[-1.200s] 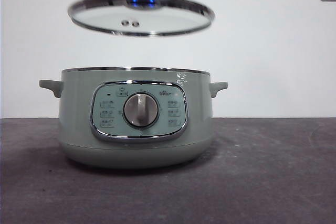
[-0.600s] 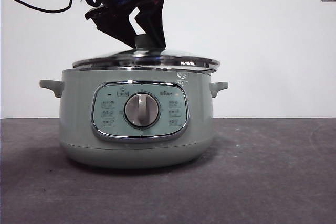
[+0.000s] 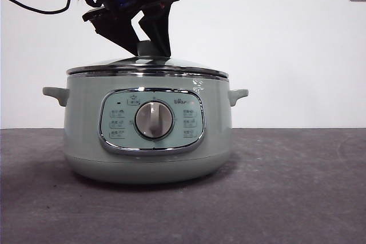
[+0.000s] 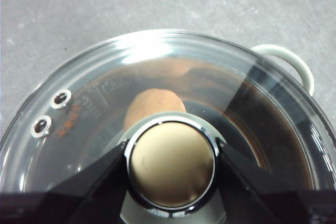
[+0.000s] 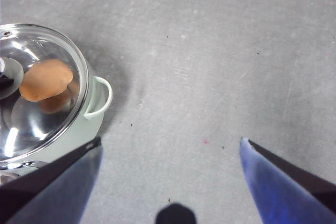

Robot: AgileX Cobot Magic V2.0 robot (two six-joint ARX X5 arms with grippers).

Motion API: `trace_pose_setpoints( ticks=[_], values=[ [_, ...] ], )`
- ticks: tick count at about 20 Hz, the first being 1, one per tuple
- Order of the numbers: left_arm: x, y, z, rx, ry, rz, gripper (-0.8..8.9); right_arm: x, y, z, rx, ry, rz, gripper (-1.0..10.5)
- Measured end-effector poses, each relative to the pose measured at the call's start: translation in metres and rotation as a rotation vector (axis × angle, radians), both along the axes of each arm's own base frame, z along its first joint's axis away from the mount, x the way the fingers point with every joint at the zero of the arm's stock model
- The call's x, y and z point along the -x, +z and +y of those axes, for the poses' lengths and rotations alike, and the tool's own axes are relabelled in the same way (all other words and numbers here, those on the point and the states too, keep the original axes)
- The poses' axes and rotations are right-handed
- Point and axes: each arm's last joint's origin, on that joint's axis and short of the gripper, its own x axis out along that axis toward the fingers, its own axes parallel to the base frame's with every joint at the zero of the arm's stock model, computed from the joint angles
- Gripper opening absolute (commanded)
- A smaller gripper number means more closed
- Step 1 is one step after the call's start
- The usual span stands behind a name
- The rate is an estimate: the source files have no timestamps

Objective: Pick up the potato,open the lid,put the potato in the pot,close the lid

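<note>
The large, round sage-green electric pot (image 3: 147,135) stands on the dark grey worktop (image 3: 286,187), its chrome-framed control panel with the grey central dial (image 3: 153,120) facing the front camera and a small handle jutting from each side. The shallow domed glass lid (image 3: 147,68) with its shiny steel rim sits level on the pot's mouth, the rim meeting the pot's edge all the way round as far as the front view shows. The left claw (image 3: 147,47) reaches down from the upper left of that view, and its two black jaws are clamped on either side of the lid's round green knob (image 4: 172,163); the left wrist view shows both jaws pressing against the knob's chrome collar. Through the glass, the rounded orange-brown potato (image 4: 155,107) lies inside the pot, on its dark inner floor, just beside the knob as seen from above, and two small steel rivets (image 4: 51,113) show near the lid's edge. The right claw (image 5: 170,182) hangs above bare worktop beside the pot, its jaws spread wide apart and holding nothing; its camera also catches the potato under the lid and one pale side handle (image 5: 100,98).
</note>
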Motion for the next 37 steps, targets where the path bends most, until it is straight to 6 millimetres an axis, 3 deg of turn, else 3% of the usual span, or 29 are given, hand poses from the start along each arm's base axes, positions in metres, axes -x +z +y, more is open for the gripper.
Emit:
trace_pose_setpoints(
  ticks=[8,9,11,12,15,17,21,25,27,28,30,31,32,37],
  values=[
    [0.001,-0.001,0.001,-0.012,0.000,0.017,0.10,0.000,0.000,0.000,0.000,0.000,0.000,4.4],
    [0.001,-0.001,0.002,-0.013,0.002,0.019,0.99,0.000,0.000,0.000,0.000,0.000,0.000,4.4],
    [0.000,0.000,0.003,-0.013,0.004,0.022,3.68,0.000,0.000,0.000,0.000,0.000,0.000,4.4],
    [0.000,0.000,0.003,-0.013,0.004,0.022,4.09,0.000,0.000,0.000,0.000,0.000,0.000,4.4],
    [0.001,0.002,0.005,-0.016,0.010,0.019,4.09,0.000,0.000,0.000,0.000,0.000,0.000,4.4],
    [0.008,0.017,0.012,0.012,0.017,-0.024,4.09,0.000,0.000,0.000,-0.001,0.001,0.000,4.4],
    [0.036,0.061,0.030,0.096,0.018,-0.146,4.09,-0.001,0.002,0.003,-0.054,0.051,-0.006,4.4],
    [0.084,0.104,0.063,0.163,0.016,-0.244,4.04,-0.002,-0.006,0.006,-0.094,0.100,0.013,4.3],
    [0.115,0.124,0.083,0.206,0.016,-0.307,3.86,-0.002,-0.016,0.008,-0.098,0.112,0.003,3.1],
    [0.130,0.132,0.093,0.220,0.015,-0.331,3.05,0.001,-0.023,0.008,-0.101,0.119,-0.006,2.6],
    [0.159,0.141,0.113,0.224,0.008,-0.363,0.38,0.013,-0.038,0.003,-0.115,0.123,-0.045,1.4],
    [0.169,0.142,0.120,0.219,0.004,-0.369,-0.10,0.020,-0.044,0.000,-0.123,0.124,-0.069,0.8],
    [0.179,0.142,0.127,0.208,0.004,-0.364,-0.08,0.028,-0.050,-0.003,-0.135,0.125,-0.103,0.0],
    [0.208,0.138,0.149,0.160,0.055,-0.404,-0.08,0.065,-0.070,-0.019,-0.192,0.127,-0.256,-0.2]
  ],
)
